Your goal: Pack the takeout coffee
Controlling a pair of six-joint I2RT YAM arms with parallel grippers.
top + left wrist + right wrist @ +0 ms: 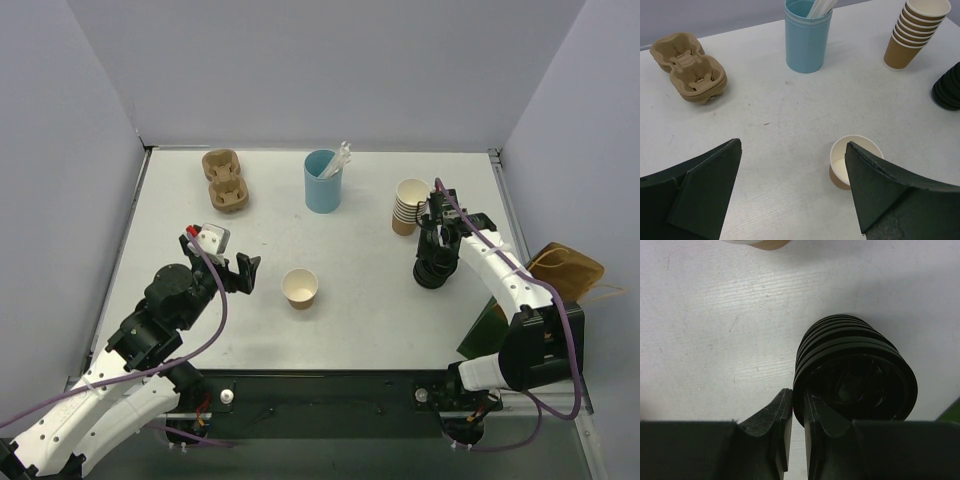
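Tabletop (370,320): takeout coffee not yet lidded.
Left pincer (243,272) spread, just left of centre, likely to steady the cup; right pincer (797,405) pinching the top rim of the black lid stack (855,365), right, to lift one; open paper cup (300,288) at centre.

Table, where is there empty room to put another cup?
Bare middle, between the blue cup, the open paper cup and the black lids. Also the near strip right of that cup. Crowded by the cup stack, lids and right hand.

White table (370,310) w/ 1 open paper cup (300,288), blue cup (322,182), cup stack (409,206), lid stack (948,89), pulp carrier (225,180).
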